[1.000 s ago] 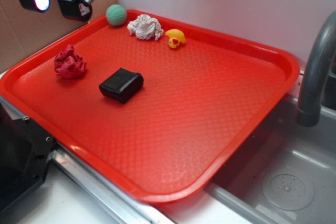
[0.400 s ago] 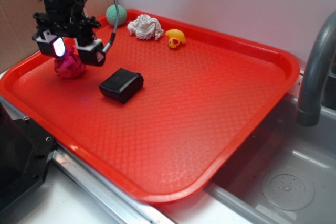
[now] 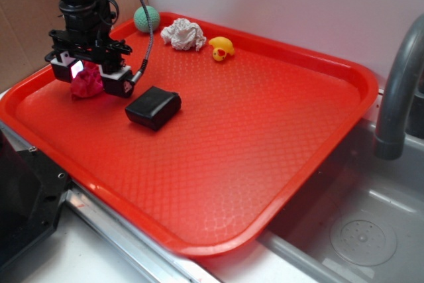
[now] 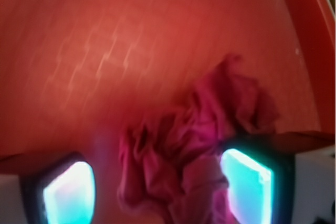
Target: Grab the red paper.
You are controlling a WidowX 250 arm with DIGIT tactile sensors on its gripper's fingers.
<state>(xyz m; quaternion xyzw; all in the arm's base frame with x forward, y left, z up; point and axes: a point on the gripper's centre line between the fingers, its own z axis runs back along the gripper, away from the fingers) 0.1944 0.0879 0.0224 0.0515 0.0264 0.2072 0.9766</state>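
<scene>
Crimson, deeply creased and folded into a rough ball, the red paper (image 3: 87, 84) (image 4: 194, 150) sits on the tray (image 3: 278, 137) between the gripper's (image 3: 90, 75) (image 4: 157, 184) spread, unclosed fingers (image 4: 247, 182).

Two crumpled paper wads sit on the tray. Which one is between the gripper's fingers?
The red paper, near the tray's left edge. The open gripper straddles it, while the white paper wad sits untouched at the far rim, beside the green ball.

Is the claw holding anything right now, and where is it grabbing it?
Nothing yet. The claw is open, with its fingers down on either side of the red paper, which sits on the tray.
</scene>
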